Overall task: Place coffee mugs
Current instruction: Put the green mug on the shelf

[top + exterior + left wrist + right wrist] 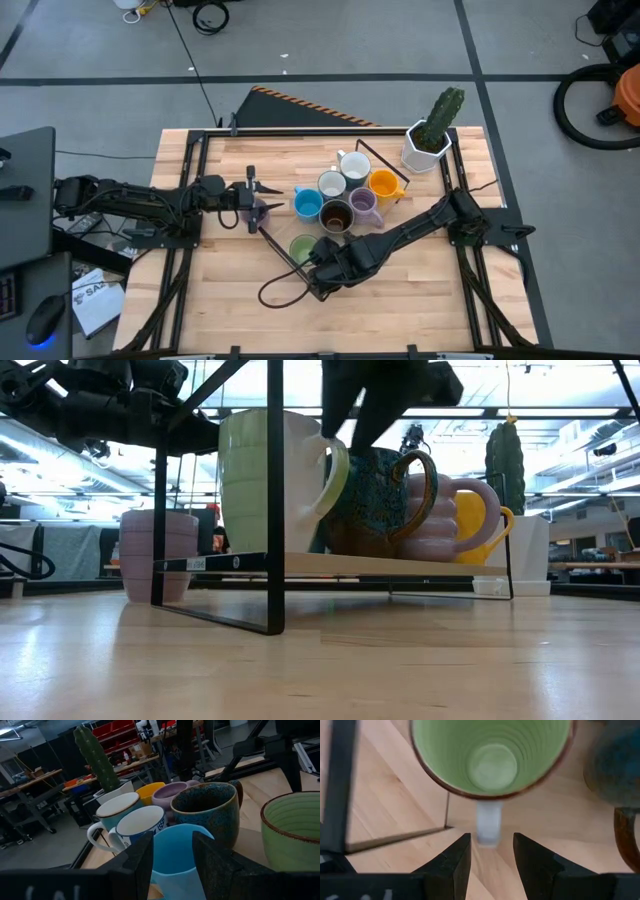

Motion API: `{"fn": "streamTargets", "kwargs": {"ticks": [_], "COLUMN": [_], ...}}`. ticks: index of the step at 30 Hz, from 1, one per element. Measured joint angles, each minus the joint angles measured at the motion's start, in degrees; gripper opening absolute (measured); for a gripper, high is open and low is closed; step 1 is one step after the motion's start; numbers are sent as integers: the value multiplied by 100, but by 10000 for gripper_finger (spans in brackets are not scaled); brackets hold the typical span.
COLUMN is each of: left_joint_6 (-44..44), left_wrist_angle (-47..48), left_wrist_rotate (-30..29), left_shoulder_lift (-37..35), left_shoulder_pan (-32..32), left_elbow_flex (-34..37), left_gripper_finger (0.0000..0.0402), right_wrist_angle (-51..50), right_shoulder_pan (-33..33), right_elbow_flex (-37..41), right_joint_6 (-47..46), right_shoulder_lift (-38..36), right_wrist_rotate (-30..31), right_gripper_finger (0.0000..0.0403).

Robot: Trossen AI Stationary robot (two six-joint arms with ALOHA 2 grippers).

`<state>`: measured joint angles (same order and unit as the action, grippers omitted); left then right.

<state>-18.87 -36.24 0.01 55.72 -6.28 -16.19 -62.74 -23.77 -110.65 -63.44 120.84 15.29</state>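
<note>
From the right wrist view I look straight down into the green mug (492, 757); its pale handle (487, 822) points toward my right gripper (491, 855), whose fingers stand apart with nothing between them. The low view shows what the wrist cannot: that mug stands on a black-framed wooden rack (330, 565), beside the dark brown mug (375, 500). From above, the left gripper (252, 187) hangs over a lavender mug (254, 212) beside the rack; its fingers are part open. Behind sit the blue mug (307, 204), white mugs, the orange mug (384, 183) and the cactus pot (427, 147). Bare table (420, 300) lies nearest.
</note>
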Motion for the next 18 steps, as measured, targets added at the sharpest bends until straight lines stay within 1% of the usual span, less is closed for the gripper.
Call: {"fn": "streamTargets", "kwargs": {"ticks": [8,14,18], "left_joint_6": [1,1,2], "left_wrist_angle": [5,6,17], "left_wrist_rotate": [0,2,0], "left_shoulder_lift": [0,0,0], "left_shoulder_pan": [0,0,0], "left_elbow_flex": [0,0,0], "left_gripper_finger": [141,141,141], "right_wrist_angle": [86,126,123], "right_shoulder_pan": [55,72,79], "right_elbow_flex": [0,-3,3], "right_joint_6": [95,174,237], "right_shoulder_lift": [0,74,210], "right_wrist_rotate": [219,218,75], "right_gripper_finger": [153,150,143]}}
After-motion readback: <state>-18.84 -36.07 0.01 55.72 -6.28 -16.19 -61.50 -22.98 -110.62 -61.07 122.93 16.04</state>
